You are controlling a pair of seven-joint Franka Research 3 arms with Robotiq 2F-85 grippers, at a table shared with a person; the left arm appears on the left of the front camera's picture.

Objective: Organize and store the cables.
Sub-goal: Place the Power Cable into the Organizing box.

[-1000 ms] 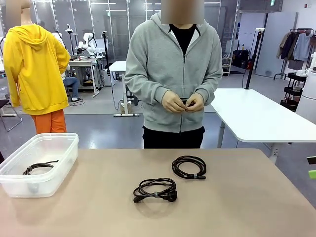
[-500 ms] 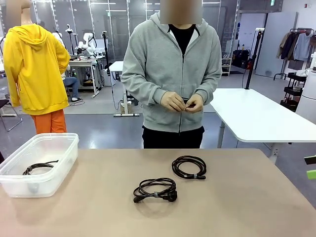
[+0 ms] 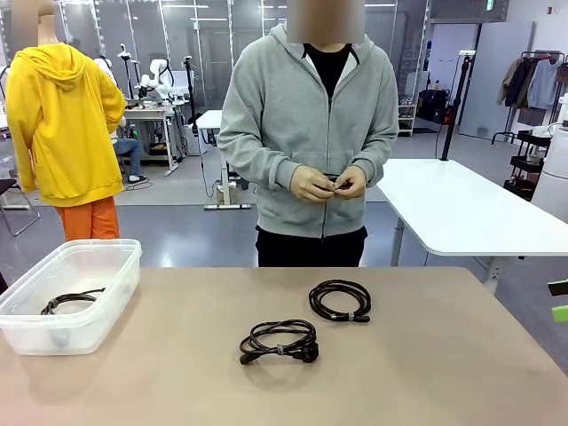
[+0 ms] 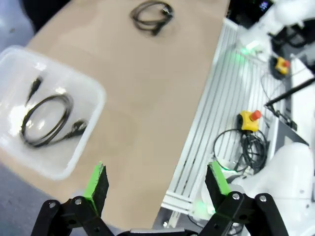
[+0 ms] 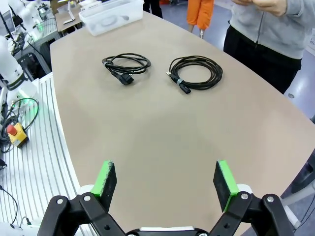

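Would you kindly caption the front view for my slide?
Two coiled cables on the table, a third cable in the bin.

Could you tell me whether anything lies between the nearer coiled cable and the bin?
Nothing visible does: bare table separates the near cable from the bin, which already holds another cable.

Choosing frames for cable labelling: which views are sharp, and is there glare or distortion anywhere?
Front view: sharp, evenly lit, only faint shadows under the near cable and the far cable. Left wrist view: soft, blurred, the bin washed out by glare. Right wrist view: crisp on both cables; the table bows at its edges, wide-angle.
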